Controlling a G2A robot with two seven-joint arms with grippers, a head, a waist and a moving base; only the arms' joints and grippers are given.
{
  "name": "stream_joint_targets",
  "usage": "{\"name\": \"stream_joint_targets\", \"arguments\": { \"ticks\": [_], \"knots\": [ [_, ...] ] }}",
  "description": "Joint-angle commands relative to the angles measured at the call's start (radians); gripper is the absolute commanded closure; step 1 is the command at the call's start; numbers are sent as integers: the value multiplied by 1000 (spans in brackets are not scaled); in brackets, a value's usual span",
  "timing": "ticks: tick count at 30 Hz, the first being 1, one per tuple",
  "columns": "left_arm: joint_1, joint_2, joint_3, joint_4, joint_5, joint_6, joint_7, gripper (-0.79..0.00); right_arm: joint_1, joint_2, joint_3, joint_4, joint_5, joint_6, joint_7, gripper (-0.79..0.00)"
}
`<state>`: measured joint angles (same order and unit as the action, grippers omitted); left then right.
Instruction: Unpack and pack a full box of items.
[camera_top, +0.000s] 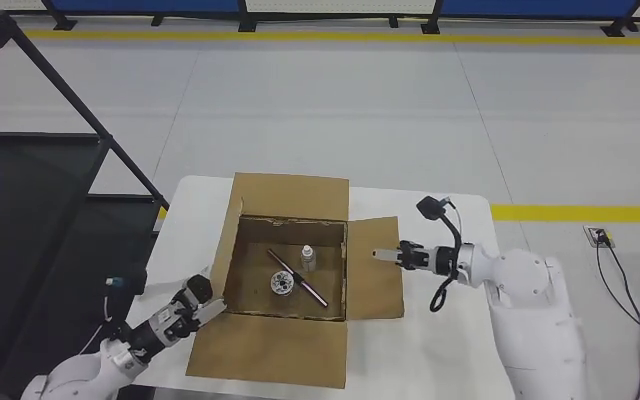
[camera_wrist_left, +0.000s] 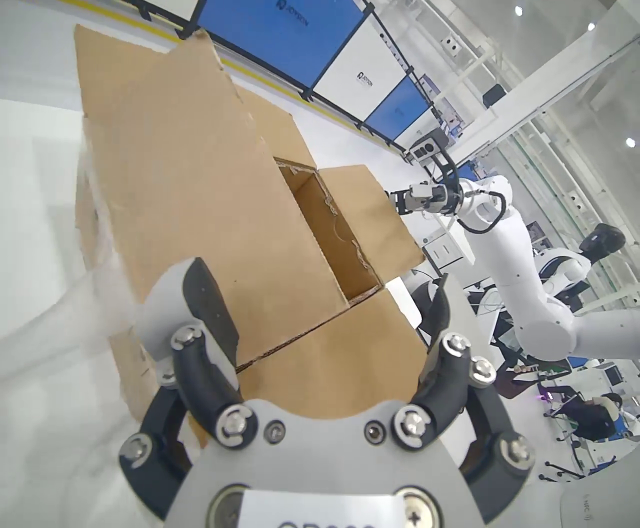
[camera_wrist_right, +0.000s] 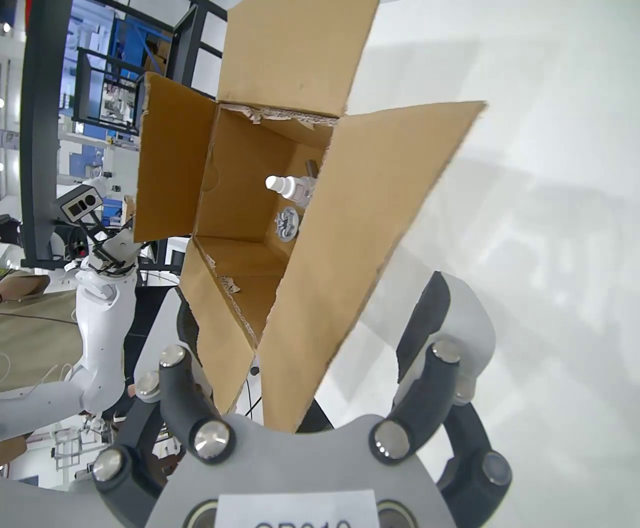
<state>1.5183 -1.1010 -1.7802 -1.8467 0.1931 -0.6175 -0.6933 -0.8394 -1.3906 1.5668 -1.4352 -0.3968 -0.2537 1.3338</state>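
Left hand (camera_top: 203, 299) and right hand (camera_top: 382, 254) are hovering wide open, empty, beside the opened brown cardboard box (camera_top: 290, 192), whose small white bottle (camera_top: 308, 257), round patterned disc (camera_top: 282, 285) and dark rod (camera_top: 300, 279) are seemingly awaiting unpacking.

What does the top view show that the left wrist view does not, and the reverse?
Top view: inside the cardboard box, a small white bottle, a dark rod and a round disc. Left wrist view: the fingers of the left gripper, plainly open, near a flap. Both: the box and the right gripper.
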Motion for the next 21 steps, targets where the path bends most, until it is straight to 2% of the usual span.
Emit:
{"name": "stream_joint_targets", "arguments": {
  "ticks": [1,7,11,21],
  "knots": [
    [-5,0,18,-6,8,9,8,-785,10,2,-11,6,67,-24,21,-785],
    [-40,2,84,2,18,40,0,-785,37,6,-57,21,256,-70,64,-785],
    [-78,2,126,28,16,67,-4,-785,56,5,-113,38,326,-79,61,-785],
    [-156,0,198,123,-33,140,15,-785,100,-10,-265,120,357,-103,-103,-785]
  ]
}}
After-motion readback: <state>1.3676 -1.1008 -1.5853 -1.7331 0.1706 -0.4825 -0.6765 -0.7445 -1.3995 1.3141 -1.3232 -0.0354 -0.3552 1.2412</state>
